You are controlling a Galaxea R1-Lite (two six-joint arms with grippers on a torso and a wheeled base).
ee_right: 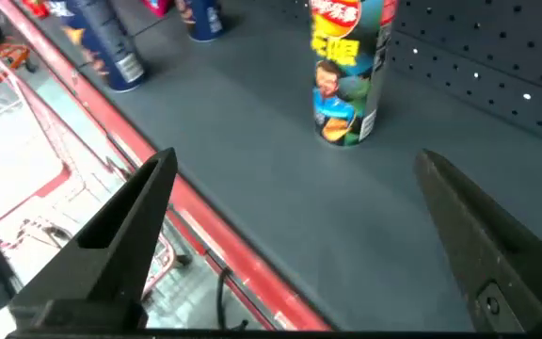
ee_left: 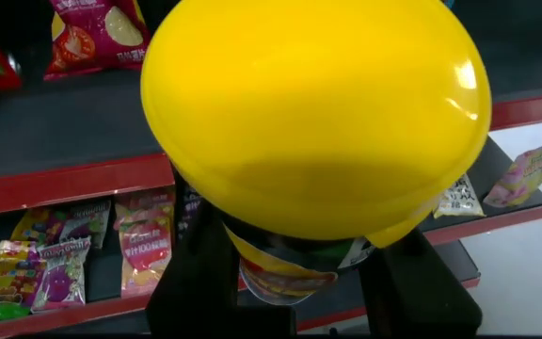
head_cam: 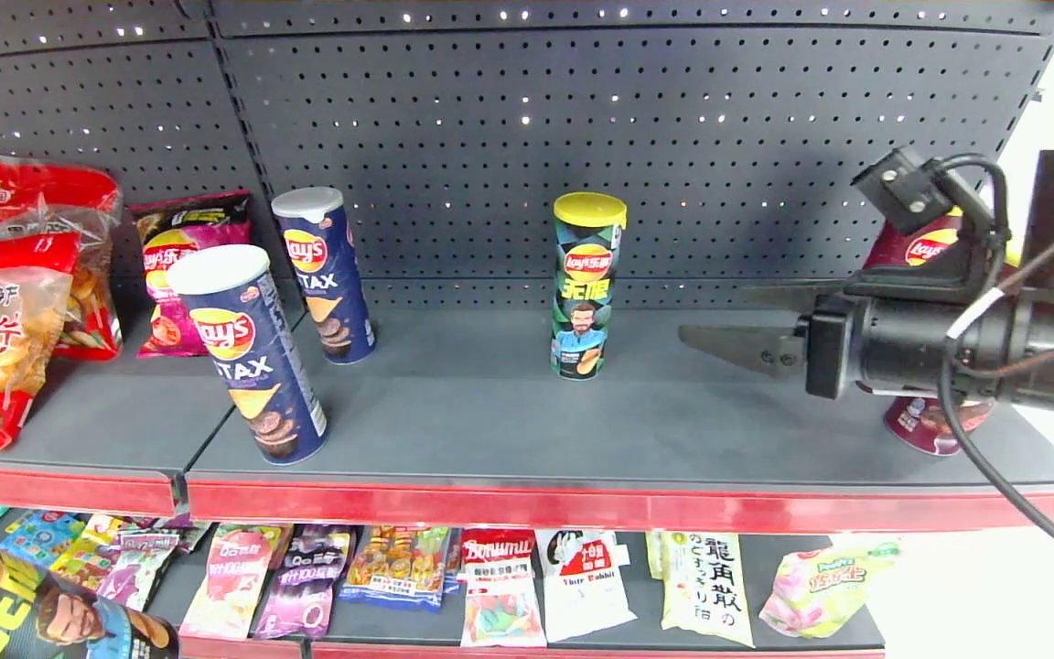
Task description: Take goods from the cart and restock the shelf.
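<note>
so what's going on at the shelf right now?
Restocking, mid-step. The left gripper has a yellow-lidded can clamped between its fingers, low in front of the shelves and not yet placed. The right gripper hangs open and empty over the upper shelf, to the right of the green can standing there. A red can stands behind that arm, and two blue cans stand further left.

Yellow-lidded green can (head_cam: 588, 302), navy cans (head_cam: 252, 366); red-edged shelf (head_cam: 637, 505)

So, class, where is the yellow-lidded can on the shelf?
Head view: the yellow-lidded can stands upright mid-shelf, two blue cans to its left, the right gripper to its right.
</note>
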